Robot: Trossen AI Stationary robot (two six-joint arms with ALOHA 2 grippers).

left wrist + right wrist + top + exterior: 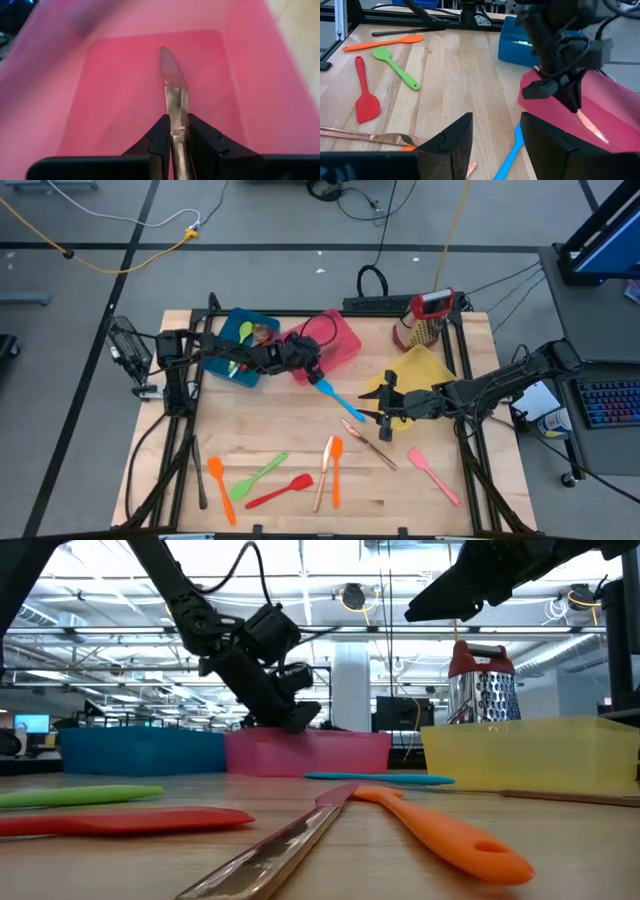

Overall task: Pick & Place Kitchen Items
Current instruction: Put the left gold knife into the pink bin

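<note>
My left gripper [308,364] [178,142] reaches over the near left corner of the pink bin [338,338] and is shut on a copper knife [172,90], whose blade points into the bin. My right gripper [384,411] [495,142] hovers open above the table, just left of the yellow bin [422,368]. Below it lie the blue spatula [335,398] and copper cutlery [366,438]. Orange [220,485], green [260,473], red [280,492] and pink [432,473] spatulas lie flat near the near edge. The blue bin [240,345] holds a green utensil. My left gripper pinches the copper knife between its two fingers [160,142] at the handle [176,125], just behind the blade. The fingers slant down into the bin from the table's left, and the knife runs along them. The blade [587,122] slants down inside the pink bin.
The red-topped box grater [428,318] stands at the far right, behind the yellow bin. An orange spatula and copper cutlery [330,465] lie at the near middle. The table's aluminium frame [470,470] runs along the right side. Bare wood [260,415] lies between the bins and the near utensils.
</note>
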